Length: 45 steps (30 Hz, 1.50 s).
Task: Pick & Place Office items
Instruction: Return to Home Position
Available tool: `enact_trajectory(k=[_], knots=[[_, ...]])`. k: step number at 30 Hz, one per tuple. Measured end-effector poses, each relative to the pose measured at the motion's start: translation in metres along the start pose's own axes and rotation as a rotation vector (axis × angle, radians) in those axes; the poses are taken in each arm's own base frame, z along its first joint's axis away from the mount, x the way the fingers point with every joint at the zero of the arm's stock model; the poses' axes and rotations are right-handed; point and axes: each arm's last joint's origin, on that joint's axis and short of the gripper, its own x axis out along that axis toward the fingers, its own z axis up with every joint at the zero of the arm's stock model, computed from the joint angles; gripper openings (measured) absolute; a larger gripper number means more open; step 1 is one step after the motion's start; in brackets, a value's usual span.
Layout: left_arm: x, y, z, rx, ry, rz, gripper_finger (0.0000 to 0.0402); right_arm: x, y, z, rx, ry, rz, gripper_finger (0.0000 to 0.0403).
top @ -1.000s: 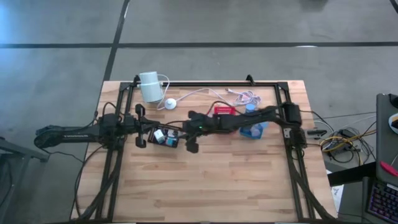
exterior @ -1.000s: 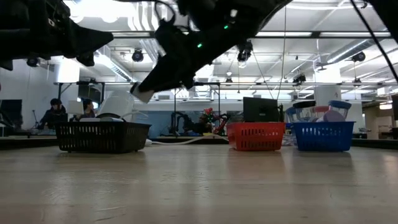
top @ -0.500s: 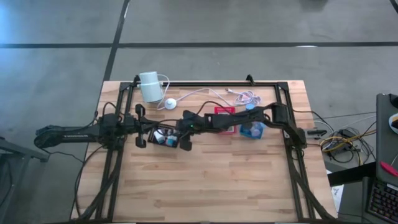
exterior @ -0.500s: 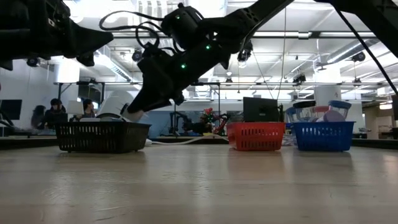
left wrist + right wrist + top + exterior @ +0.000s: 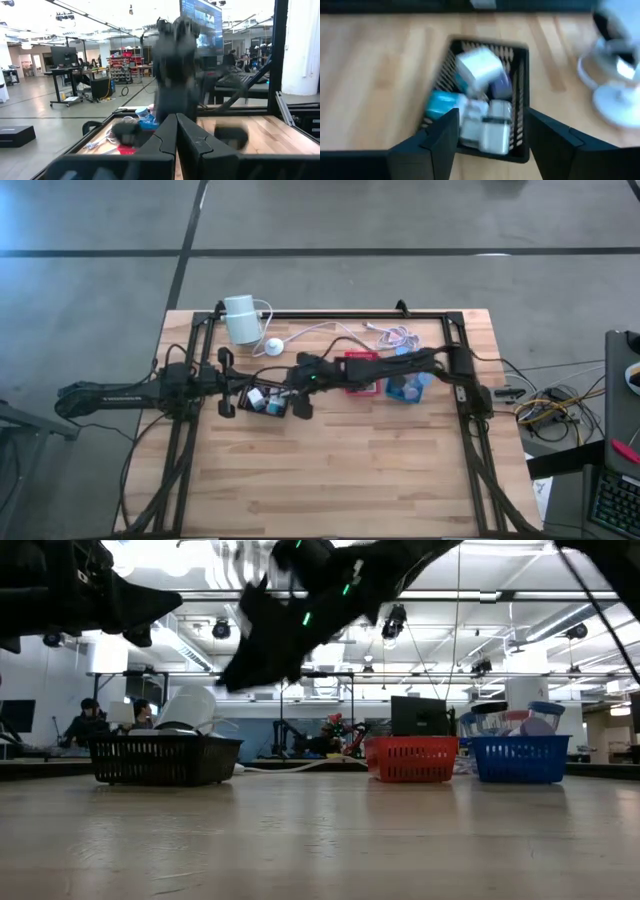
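The black tray point(image 5: 520, 100) holds several office items, white, teal and purple; a white piece point(image 5: 479, 67) lies topmost, blurred. My right gripper point(image 5: 492, 135) hovers open just above this tray, nothing between its fingers; in the high view it point(image 5: 285, 392) reaches in from the right, and in the low view it point(image 5: 238, 678) hangs above the tray point(image 5: 165, 758). My left gripper point(image 5: 176, 135) waits shut at the table's left point(image 5: 236, 385), beside the tray point(image 5: 262, 398).
A red tray point(image 5: 362, 370) and a blue tray point(image 5: 408, 388) with more items stand right of the black one. A white cylinder point(image 5: 240, 318), its puck point(image 5: 273, 347) and a coiled cable point(image 5: 395, 335) lie at the far edge. The near half of the wooden table point(image 5: 330, 470) is bare.
My right gripper has gone toward the table's left edge over the black tray, dipped toward it and come up again. It has opened and let go of a white piece, which no longer shows at its fingertips.
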Motion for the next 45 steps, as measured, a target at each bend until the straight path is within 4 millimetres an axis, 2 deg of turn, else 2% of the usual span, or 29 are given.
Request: enact_trajectory(k=[2, 5, 7, 10, 13, 16, 19, 22, 27, 31, 38, 45], knots=[[0.000, 0.000, 0.000, 0.000, 0.005, -0.001, 0.0010, -0.022, 0.003, 0.013, -0.033, -0.040, 0.044, 0.0207], [-0.002, 0.000, 0.000, -0.003, 0.000, -0.005, 0.0010, -0.066, 0.007, 0.031, -0.061, -0.138, 0.131, 0.0188], [-0.003, 0.000, 0.001, -0.003, -0.007, -0.005, 0.0010, -0.100, 0.008, 0.035, -0.087, -0.199, 0.146, 0.0172], [-0.006, 0.000, 0.000, -0.004, 0.000, -0.008, 0.0010, -0.154, 0.010, 0.030, -0.112, -0.280, 0.146, 0.0140], [-0.008, 0.000, 0.001, -0.004, -0.004, -0.008, 0.0009, -0.207, 0.010, 0.016, -0.083, -0.377, 0.151, 0.0099], [-0.008, 0.000, 0.002, -0.003, -0.010, -0.007, 0.0009, -0.251, 0.011, -0.012, -0.063, -0.475, 0.160, 0.0054], [-0.009, 0.000, 0.002, -0.003, -0.010, -0.007, 0.0005, -0.288, 0.010, -0.041, -0.019, -0.592, 0.175, 0.0017], [-0.009, 0.000, 0.001, -0.004, -0.005, -0.008, 0.0003, -0.314, 0.009, -0.072, 0.038, -0.677, 0.151, 0.0012], [-0.009, 0.000, 0.001, -0.004, -0.003, -0.008, 0.0002, -0.338, 0.006, -0.119, 0.102, -0.777, 0.098, 0.0008], [-0.009, -0.001, -0.001, 0.000, 0.021, -0.010, 0.0002, -0.344, 0.005, -0.147, 0.122, -0.838, 0.108, 0.0008], [-0.009, -0.001, -0.003, 0.001, 0.038, -0.011, 0.0001, -0.343, 0.003, -0.182, 0.143, -0.920, 0.097, 0.0008], [-0.009, -0.001, -0.003, -0.005, 0.038, -0.011, 0.0001, -0.325, 0.002, -0.209, 0.186, -0.907, 0.090, 0.0008]])
